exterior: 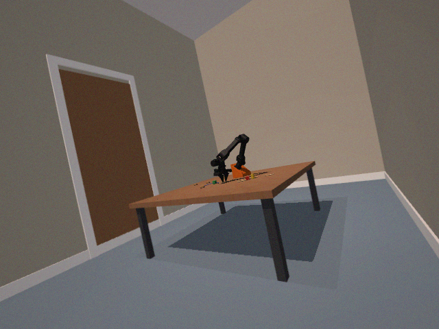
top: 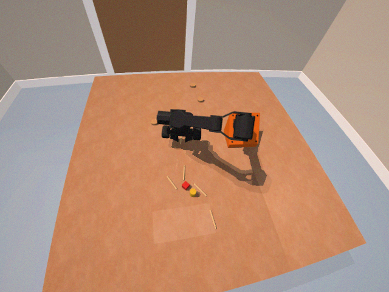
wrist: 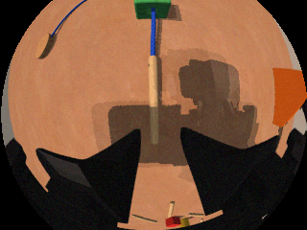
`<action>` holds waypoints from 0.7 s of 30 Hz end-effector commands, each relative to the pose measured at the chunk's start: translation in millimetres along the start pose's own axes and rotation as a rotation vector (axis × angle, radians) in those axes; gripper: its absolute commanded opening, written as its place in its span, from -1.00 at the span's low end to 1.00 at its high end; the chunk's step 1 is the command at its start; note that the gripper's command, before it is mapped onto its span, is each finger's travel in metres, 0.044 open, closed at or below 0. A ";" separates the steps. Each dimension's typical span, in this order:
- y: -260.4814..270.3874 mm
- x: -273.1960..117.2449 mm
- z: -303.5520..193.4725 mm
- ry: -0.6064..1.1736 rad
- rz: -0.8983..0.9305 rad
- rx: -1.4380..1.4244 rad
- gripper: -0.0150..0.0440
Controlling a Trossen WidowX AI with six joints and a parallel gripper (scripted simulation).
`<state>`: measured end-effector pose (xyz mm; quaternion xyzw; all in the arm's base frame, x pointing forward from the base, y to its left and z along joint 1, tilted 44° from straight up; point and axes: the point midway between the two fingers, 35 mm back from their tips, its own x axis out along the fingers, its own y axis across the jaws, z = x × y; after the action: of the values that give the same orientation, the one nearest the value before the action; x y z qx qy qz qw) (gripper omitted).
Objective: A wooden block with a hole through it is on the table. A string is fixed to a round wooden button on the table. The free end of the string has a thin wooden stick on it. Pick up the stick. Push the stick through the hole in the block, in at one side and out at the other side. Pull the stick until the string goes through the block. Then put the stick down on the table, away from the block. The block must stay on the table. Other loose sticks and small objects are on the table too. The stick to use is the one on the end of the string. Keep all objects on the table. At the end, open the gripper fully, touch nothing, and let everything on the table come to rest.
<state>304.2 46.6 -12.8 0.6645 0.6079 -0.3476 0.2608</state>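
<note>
Left of my end effector (top: 180, 140) (exterior: 223, 181) (wrist: 160, 128), up ahead: wooden button (top: 154, 121) (exterior: 202, 186) (wrist: 44, 46), blue string (exterior: 207, 185) (wrist: 69, 14) curving off it toward the block. Straight ahead of me: green block (exterior: 214, 182) (wrist: 153, 9), on the worktop (top: 109, 188) (exterior: 212, 192) (wrist: 106, 81). String also comes out of its near side and runs to the stick (top: 180, 141) (wrist: 153, 81) — so it looks threaded, stick clear of the block on my side.

Stick points from the block back toward me, near end in the gap between my fingertips. I'm part-way open, a gap showing on both sides of the stick, hold of nothing. Right of me: orange base (top: 230, 145) (exterior: 241, 172) (wrist: 288, 96). Behind me: loose sticks (top: 171, 182) (exterior: 269, 174) (wrist: 144, 218), red cube (top: 185, 185) (exterior: 247, 177) (wrist: 172, 221), yellow cylinder (top: 192, 192) (exterior: 252, 175) (wrist: 185, 222). Not for this job.

Step in hand, my read: the release, near the end. To do it well: spread both fingers evenly and fully, no sideways shift, or one nudges the stick or tugs the string and shifts the block. Then lift straight up, slowly — stick mustn't ride up on a finger. Swing off only once well above string and block, then hold away and let it all settle.
</note>
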 end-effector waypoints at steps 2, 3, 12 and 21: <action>5.1 -60.2 6.5 -0.006 0.024 -0.006 0.22; 4.1 -68.0 7.0 -0.005 0.025 -0.006 0.22; 6.6 -67.5 8.5 -0.004 0.043 0.001 0.58; 6.1 -95.2 11.1 -0.005 0.040 -0.002 1.00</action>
<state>306.2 -18.1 48.0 0.6777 0.5926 -0.3446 0.2661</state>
